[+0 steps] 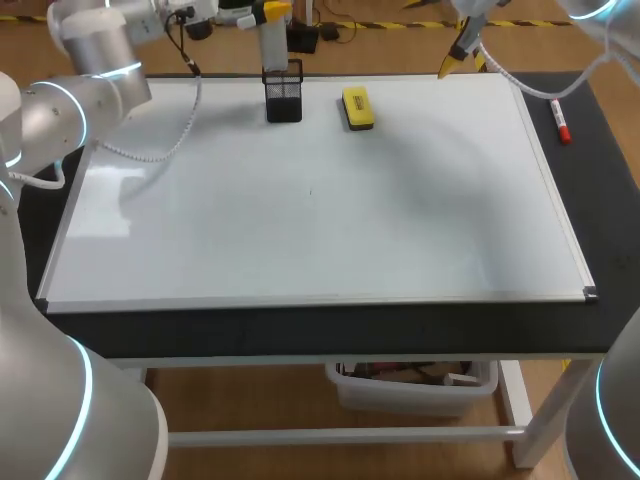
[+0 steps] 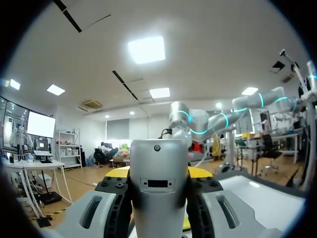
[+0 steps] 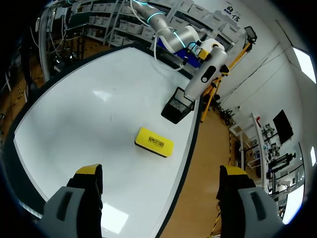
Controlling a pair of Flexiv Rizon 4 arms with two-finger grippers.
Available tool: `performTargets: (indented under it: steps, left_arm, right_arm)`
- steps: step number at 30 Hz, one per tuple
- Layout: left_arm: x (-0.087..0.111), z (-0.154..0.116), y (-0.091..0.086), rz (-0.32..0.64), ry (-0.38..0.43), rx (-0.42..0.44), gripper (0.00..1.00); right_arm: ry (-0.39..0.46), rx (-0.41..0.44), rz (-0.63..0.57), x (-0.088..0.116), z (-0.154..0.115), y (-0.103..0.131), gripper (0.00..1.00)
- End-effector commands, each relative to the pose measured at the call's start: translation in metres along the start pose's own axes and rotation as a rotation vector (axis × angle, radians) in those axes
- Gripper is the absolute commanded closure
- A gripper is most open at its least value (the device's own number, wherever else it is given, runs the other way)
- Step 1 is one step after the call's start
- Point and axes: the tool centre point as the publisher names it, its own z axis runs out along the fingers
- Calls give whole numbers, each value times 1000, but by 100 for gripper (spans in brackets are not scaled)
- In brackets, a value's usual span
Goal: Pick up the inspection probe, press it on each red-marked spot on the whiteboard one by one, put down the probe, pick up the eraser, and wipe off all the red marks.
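Observation:
The inspection probe (image 1: 272, 45), a grey-white cylinder, hangs upright just above the black mesh holder (image 1: 284, 95) at the whiteboard's (image 1: 300, 220) far edge. My left gripper (image 1: 274, 12) is shut on its upper end; in the left wrist view the probe (image 2: 158, 188) fills the gap between the fingers of my left gripper (image 2: 158, 174). The yellow eraser (image 1: 357, 108) lies flat on the board to the right of the holder. My right gripper (image 1: 456, 55) hovers over the far right edge, open and empty. From its wrist, my right gripper (image 3: 161, 171) looks down on the eraser (image 3: 154, 142), the holder (image 3: 177, 105) and the probe (image 3: 205, 74).
A red marker pen (image 1: 562, 122) lies on the black tabletop right of the board's frame. A white cable (image 1: 165, 140) from my left arm sags onto the board's far left corner. The board's surface shows white with only a tiny dark speck (image 1: 310, 190) near its middle.

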Motion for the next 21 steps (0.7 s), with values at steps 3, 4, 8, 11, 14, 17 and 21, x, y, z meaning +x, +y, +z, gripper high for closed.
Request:
performTargets:
  steps: [3,4,8,11,14,17,21]
  left_arm:
    - [-5,2,5,-4,566,10,100]
    - [-4,2,6,-3,567,9,100]
    - [-5,5,11,-7,586,11,100]
    - [-4,8,13,-8,595,8,100]
    - [-5,9,17,-10,599,7,100]
    - [-6,10,21,-14,603,5,100]
    - [-8,9,27,-25,608,0,100]
  right_arm:
    - [3,6,-2,1,-2,1,0]
    - [3,6,-2,1,-2,1,0]
    - [3,6,-2,1,-2,1,0]
    - [3,6,-2,1,-2,1,0]
    - [3,6,-2,1,-2,1,0]
    - [3,6,-2,1,-2,1,0]
    - [3,6,-2,1,-2,1,0]
